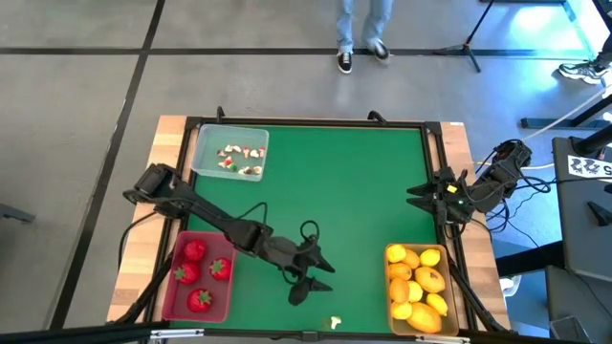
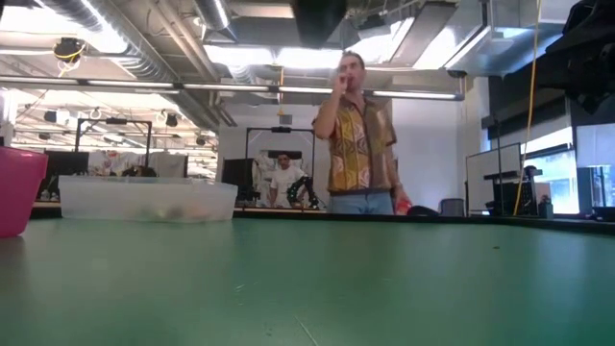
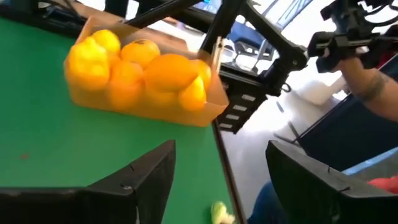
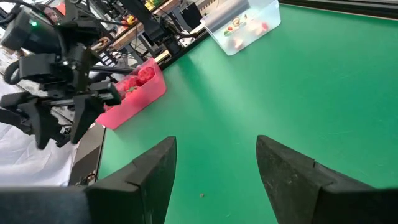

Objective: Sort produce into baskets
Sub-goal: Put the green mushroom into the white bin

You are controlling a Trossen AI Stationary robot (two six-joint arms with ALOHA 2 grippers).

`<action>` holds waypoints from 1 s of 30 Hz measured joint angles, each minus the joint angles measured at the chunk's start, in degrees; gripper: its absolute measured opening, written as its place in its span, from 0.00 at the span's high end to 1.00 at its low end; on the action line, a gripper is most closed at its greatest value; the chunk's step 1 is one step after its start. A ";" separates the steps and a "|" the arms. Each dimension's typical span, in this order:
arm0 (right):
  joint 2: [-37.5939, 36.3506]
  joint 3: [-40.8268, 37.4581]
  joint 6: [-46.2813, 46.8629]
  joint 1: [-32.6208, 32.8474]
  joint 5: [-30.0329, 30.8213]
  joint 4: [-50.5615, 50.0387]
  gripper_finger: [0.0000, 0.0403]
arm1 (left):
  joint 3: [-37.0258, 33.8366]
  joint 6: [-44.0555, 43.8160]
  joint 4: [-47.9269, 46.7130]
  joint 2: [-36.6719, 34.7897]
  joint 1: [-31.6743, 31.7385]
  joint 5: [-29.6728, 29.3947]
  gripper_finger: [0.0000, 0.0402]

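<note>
Left gripper jaws spread, empty, above stray bit, apparently produce, at counter edge. Risk: bit nudged off counter. Right gripper parked, spread. Baskets filled: red basket, yellow basket, clear basket.

No legible text, brand name, number or sign appears in any of the four views, except a digit 5 in the high view. A white card with black square markings, lying on grey equipment right of the table in the high view, carries the 5 at its edge, but its other markings cannot be read from this view.
</note>
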 joint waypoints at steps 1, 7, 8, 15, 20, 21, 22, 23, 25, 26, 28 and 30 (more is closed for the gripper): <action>0.00 0.00 -0.01 -0.01 0.00 -0.01 0.45 | 0.82 0.00 0.03 0.58 0.00 0.00 0.39; 0.00 0.00 0.02 0.00 0.00 0.02 0.45 | 2.89 -2.22 0.06 1.72 -0.03 -0.79 0.39; 0.00 0.00 0.02 -0.02 -0.02 0.02 0.45 | 2.97 -2.27 0.09 1.72 -0.09 -0.86 0.39; 0.02 0.00 -0.30 0.00 5.40 3.67 0.45 | 3.03 -1.79 0.68 1.72 -0.38 -0.97 0.39; 0.00 0.02 -13.38 -0.02 8.94 15.62 0.45 | 5.08 0.04 0.47 1.74 0.18 -2.91 0.39; 0.00 0.02 -15.23 0.00 8.85 17.43 0.45 | 5.55 0.58 0.12 1.72 0.22 -2.97 0.39; 0.00 0.02 -16.48 0.00 8.79 18.94 0.45 | 5.90 1.66 -1.02 1.72 0.22 -3.04 0.39; 0.00 0.04 -17.18 -0.01 8.68 19.82 0.45 | 6.34 3.29 -2.69 1.72 0.18 -3.02 0.39; 0.00 0.04 -17.92 -0.02 7.51 19.53 0.45 | 7.32 5.60 -7.38 1.72 0.15 -3.01 0.39; 0.00 0.04 -17.98 0.00 6.99 18.99 0.45 | 7.76 5.64 -9.29 1.72 0.13 -2.99 0.39; 0.00 0.04 -17.67 0.00 6.41 17.74 0.45 | 8.12 3.83 -11.02 1.72 0.15 -3.36 0.39; 0.00 0.04 -16.70 -0.02 6.25 16.71 0.45 | 8.12 2.77 -11.61 1.72 0.15 -4.65 0.39</action>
